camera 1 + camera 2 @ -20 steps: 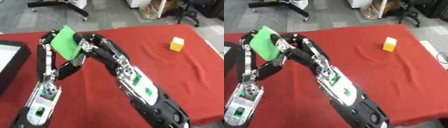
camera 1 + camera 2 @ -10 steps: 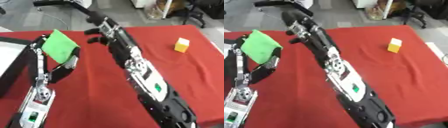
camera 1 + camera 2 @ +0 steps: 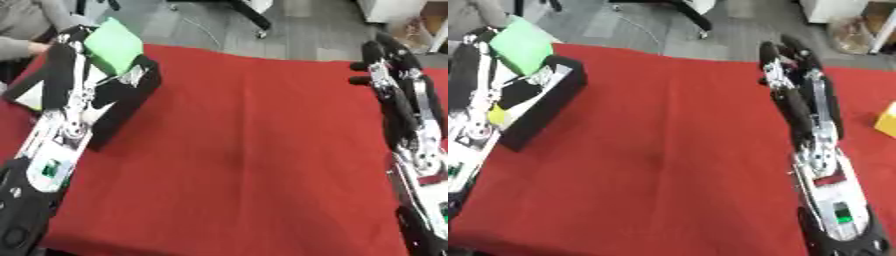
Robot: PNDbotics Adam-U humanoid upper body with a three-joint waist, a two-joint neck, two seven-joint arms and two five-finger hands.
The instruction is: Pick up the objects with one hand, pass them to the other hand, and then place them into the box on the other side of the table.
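My left hand is shut on a bright green block and holds it tilted over the far end of the black box at the table's left side. The box has a pale inside, and a small yellow thing lies in it. My right hand is open with its fingers up, over the right part of the red table, and holds nothing. A yellow block sits on the cloth at the right edge, to the right of my right forearm.
Grey floor and the black legs of a chair lie beyond the table's far edge. A person's grey sleeve shows at the top left, just behind the box. Red cloth stretches between my two arms.
The camera has swung left, bringing the box into view. My right hand has let go of the green block and drawn back right. My left hand now holds the block over the box.
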